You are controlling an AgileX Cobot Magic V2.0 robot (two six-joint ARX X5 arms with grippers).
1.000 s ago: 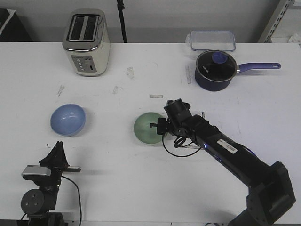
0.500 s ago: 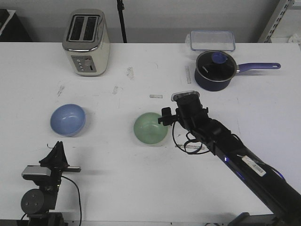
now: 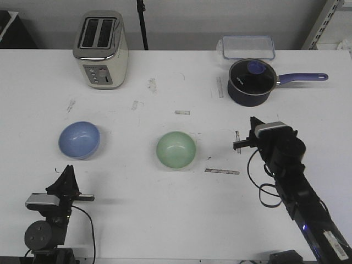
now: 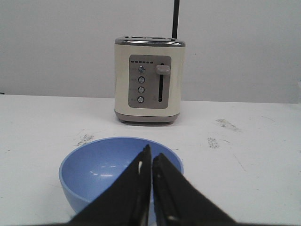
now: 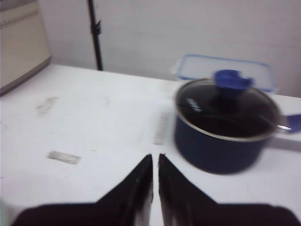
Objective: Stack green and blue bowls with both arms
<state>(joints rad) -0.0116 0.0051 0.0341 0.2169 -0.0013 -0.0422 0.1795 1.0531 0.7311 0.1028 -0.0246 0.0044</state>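
Green bowl (image 3: 176,150): upright on the counter (image 3: 165,209), near the middle, empty, touching nothing.
Blue bowl (image 3: 80,139): upright on the counter's left side, well apart from the green one, in front of the toaster (image 3: 101,49).
Left end effector (image 3: 67,177): fingers pressed together, holding nothing; it sits low at the near left edge, pointing away from the robot. In the left wrist view the blue bowl (image 4: 117,169) lies straight ahead of the tips (image 4: 151,157), the toaster (image 4: 149,80) beyond it.
Right end effector (image 3: 242,144): fingers almost together, only a thin slit between them in the right wrist view (image 5: 155,162), holding nothing. It hangs right of the green bowl, clearly apart from it.
Right arm pose: wrist raised and level, aimed toward the pan (image 5: 225,127) and the clear box (image 5: 225,70), not at the bowl.
Key relation: the green bowl lies to the right end effector's left; the blue bowl is straight ahead of the left one. Each arm is nearer its own bowl.
Judgement: nothing is stacked yet; either end effector must spread its fingers before it can take a rim.
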